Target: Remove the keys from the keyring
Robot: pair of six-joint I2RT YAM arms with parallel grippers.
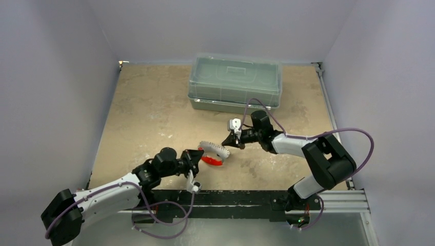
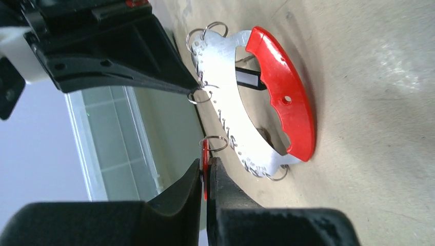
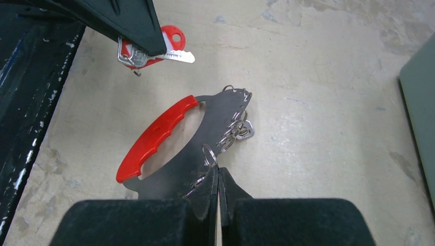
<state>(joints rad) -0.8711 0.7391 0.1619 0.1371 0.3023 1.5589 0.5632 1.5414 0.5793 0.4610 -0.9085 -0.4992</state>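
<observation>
Mottled beige tabletop inside plain grey-lilac walls. A clear lidded plastic box stands beyond both grippers. The left gripper is pinched tight on a red-headed key. The right gripper is clamped on a wire ring of the keyring, which rests on its red edge between them. Stamped marks on its plate are too small to read.
</observation>
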